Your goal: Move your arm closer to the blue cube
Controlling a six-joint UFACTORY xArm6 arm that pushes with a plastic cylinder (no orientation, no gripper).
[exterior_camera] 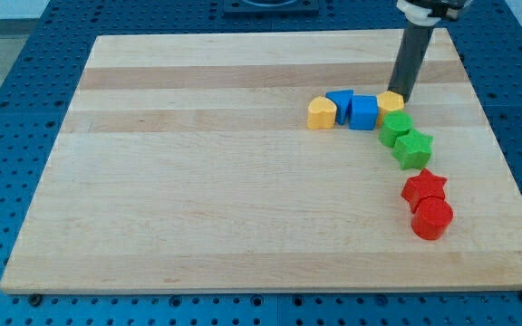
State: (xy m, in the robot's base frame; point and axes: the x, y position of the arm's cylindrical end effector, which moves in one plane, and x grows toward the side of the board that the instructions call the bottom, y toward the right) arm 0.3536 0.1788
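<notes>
Nearest the view's bottom: red cylinder [432,218], red star [424,187] touching above it. Further up, green star [414,148] and a second green block [395,128]. Row on wooden board [198,181]: yellow block [322,112], blue block [338,102], blue cube [362,113], yellow hexagon [390,101]. Rod only, no fingers; its tip [397,97] touches the hexagon, just right of the cube.

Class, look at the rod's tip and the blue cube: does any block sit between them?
Yes. My tip is at the view's right end of the row, touching or nearly touching the yellow block. That yellow block sits directly between my tip and the blue cube, against the cube's right side.
</notes>
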